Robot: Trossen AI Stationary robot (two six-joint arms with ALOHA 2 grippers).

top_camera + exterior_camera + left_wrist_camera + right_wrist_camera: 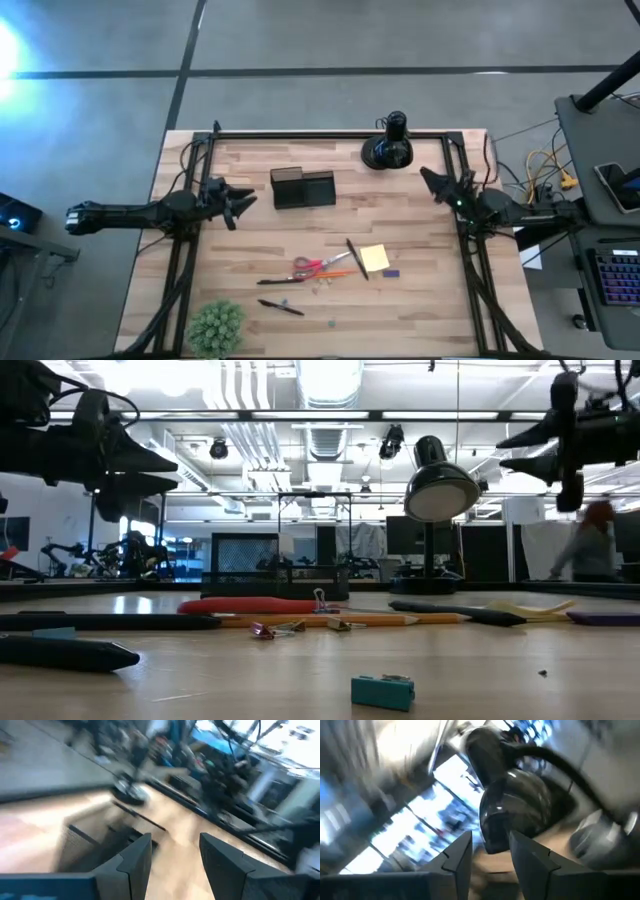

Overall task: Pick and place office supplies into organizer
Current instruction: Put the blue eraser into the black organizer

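Note:
The dark organizer [303, 188] stands on its base at the table's far middle. Red-handled scissors [318, 266], an orange pencil [332, 275], a yellow sticky-note pad [374, 258], a black pen [356, 258] and a second pen [281, 307] lie flat nearer the front. A small blue piece [383, 691] rests close to the near edge. My left gripper [240, 203] hovers open, level, just left of the organizer [95, 845]. At the right side my right gripper [432, 182] is open, high above the table, facing a black desk lamp [515, 805]. Neither holds anything.
The black desk lamp [388, 148] stands at the far edge, right of the organizer. A green fuzzy plant ball [216, 325] sits at the near left corner. Small clips [270, 628] lie by the scissors. Bare wood runs between the organizer and the supplies.

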